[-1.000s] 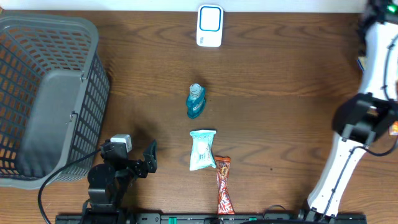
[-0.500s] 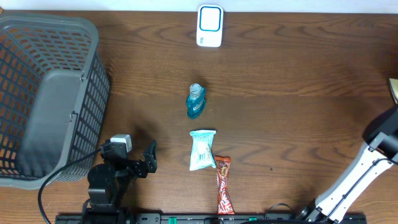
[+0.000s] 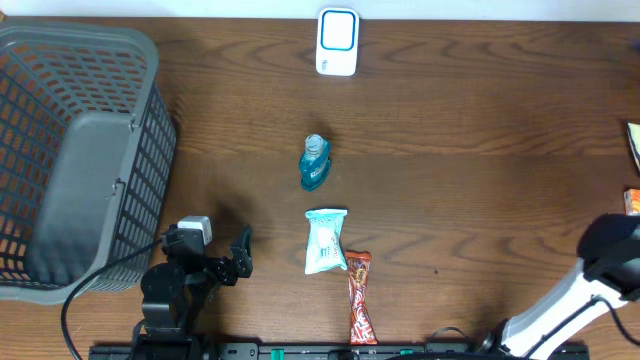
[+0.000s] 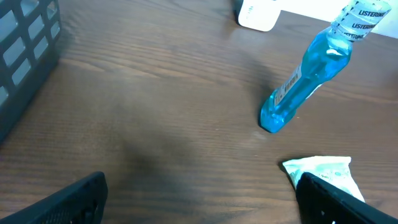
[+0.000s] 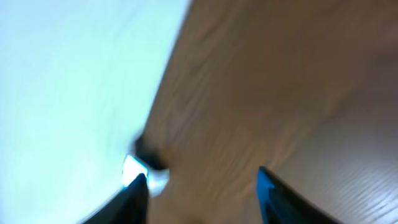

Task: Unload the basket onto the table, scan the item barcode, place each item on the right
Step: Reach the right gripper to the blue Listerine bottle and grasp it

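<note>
basket: grey, far left, my guess is scanned stuff ends up there. Not in anyone's way.
left gripper: spread wide, empty, low at the front edge just right of the basket.
items: blue bottle, white pouch and snack bar in a column mid-table, none picked up.
scanner: white, far edge, straight beyond the bottle with a clear path.
right gripper: blurry, fingers partly apart, nothing between them.

Perhaps checkout bench: scanner, basket
</note>
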{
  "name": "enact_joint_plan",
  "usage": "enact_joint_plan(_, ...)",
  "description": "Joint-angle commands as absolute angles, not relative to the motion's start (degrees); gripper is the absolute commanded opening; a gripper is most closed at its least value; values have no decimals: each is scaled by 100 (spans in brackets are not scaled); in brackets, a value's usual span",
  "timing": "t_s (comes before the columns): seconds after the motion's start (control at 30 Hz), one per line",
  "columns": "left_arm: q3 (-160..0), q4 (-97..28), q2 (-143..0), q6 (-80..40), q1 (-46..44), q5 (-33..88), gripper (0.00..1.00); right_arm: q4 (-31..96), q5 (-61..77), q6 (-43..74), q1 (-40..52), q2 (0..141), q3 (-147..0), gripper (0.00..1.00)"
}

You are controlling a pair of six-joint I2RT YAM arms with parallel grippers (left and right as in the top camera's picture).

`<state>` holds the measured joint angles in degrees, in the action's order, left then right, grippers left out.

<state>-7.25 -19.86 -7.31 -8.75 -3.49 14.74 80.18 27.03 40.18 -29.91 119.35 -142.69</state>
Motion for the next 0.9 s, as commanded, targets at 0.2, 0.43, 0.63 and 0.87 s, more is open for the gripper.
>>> enact_joint_plan(0.2,-696,-2099,-709,-884,-368,1500,96,8374,2945,3422,-357,11907,-14169,99)
enact_joint_plan(0.43,-696,-2099,-709,-884,-366,1500,96,8313,1306,3575,1623,12003,-14088,99)
enact_joint_plan(0.63,-696,-2099,-709,-884,-368,1500,96,8361,-1140,4383,3074,12036,-14042,99)
enact_joint_plan(0.87,-698,-2099,-709,-884,-366,1498,96,7876,-2067,4882,4265,12226,-13240,99)
